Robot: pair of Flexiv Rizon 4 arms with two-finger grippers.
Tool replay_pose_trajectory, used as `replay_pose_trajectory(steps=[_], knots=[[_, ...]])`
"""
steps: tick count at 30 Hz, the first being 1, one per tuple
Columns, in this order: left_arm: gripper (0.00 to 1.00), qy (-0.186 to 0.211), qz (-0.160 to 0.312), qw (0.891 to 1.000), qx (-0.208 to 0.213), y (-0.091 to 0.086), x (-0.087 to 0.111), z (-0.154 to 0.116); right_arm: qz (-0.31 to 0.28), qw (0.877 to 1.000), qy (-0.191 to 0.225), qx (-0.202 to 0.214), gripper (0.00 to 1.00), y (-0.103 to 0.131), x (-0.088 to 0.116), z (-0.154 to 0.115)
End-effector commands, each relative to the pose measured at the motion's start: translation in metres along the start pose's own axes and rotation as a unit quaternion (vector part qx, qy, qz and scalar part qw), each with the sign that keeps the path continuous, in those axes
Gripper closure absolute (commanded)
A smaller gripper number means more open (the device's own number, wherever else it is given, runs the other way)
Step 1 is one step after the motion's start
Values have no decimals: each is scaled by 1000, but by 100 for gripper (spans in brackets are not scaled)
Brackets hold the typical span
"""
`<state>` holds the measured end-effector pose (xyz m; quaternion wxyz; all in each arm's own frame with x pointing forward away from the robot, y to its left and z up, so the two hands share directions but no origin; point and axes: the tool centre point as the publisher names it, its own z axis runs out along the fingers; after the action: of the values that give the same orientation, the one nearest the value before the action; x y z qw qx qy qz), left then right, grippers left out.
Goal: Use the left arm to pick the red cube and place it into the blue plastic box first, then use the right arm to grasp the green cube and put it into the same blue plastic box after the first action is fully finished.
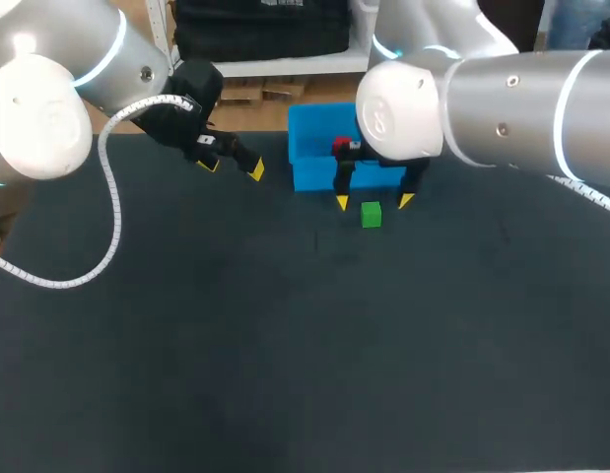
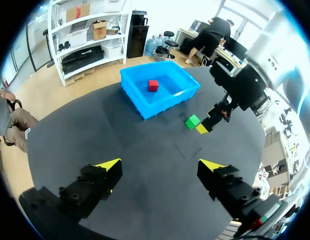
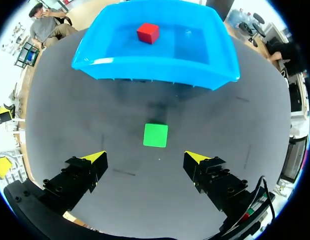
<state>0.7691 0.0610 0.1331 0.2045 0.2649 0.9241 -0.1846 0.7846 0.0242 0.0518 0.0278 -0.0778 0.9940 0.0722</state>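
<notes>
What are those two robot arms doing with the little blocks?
They are putting blocks into a box, one at a time. The small red cube already lies inside the blue plastic box. The left gripper is open and empty, off to one side of the box. The right gripper hangs open over the small green cube, which sits on the dark table just in front of the box and is not yet grasped.

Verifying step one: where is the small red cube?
In the right wrist view the small red cube lies inside the blue plastic box, beyond the green cube.
</notes>
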Motion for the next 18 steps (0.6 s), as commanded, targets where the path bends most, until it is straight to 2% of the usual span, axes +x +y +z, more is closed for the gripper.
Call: replay_pose_trajectory(steps=[1, 18], knots=[[0, -2, 1, 1000, 2, 1, 1, -1, -1, 1000, 1, 0, 0, -1, -2, 5], [0, -2, 1, 1000, 2, 1, 1, -1, -25, 999, 19, 18, 0, -3, -10, 21]])
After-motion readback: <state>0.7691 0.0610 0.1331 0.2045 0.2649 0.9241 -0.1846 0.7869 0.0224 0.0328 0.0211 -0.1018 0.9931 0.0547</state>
